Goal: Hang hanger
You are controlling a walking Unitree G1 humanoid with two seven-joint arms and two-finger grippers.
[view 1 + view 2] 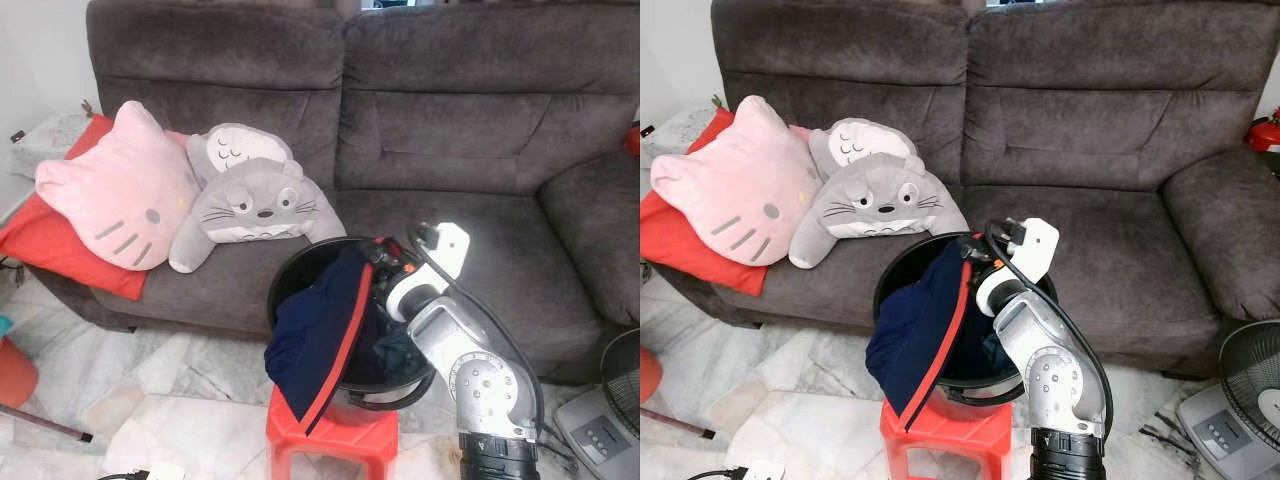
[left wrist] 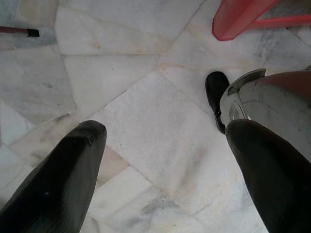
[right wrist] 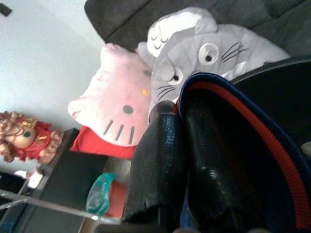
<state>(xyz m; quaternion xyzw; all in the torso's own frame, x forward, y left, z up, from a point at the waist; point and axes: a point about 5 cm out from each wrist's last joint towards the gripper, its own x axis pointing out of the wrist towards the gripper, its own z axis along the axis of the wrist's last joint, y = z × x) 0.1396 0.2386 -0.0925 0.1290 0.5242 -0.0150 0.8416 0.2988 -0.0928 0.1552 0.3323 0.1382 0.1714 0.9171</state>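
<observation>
A black round basket point(image 1: 290, 268) stands on a red stool point(image 1: 330, 442) in front of the sofa. A navy garment with red trim point(image 1: 315, 335) hangs over the basket's front rim. My right gripper point(image 1: 374, 252) reaches over the basket's top and is shut on the garment's upper edge. In the right wrist view the two fingers point(image 3: 160, 160) press together with the red-trimmed cloth point(image 3: 272, 150) curving over them. My left gripper point(image 2: 167, 160) hangs open above the marble floor, holding nothing.
A dark grey sofa point(image 1: 470, 150) carries a pink cat cushion point(image 1: 120, 190), a grey plush point(image 1: 255, 200) and a red cushion point(image 1: 50, 245) at its left end. A floor fan point(image 1: 622, 378) stands at the right. The stool's leg point(image 2: 238, 17) is near my left gripper.
</observation>
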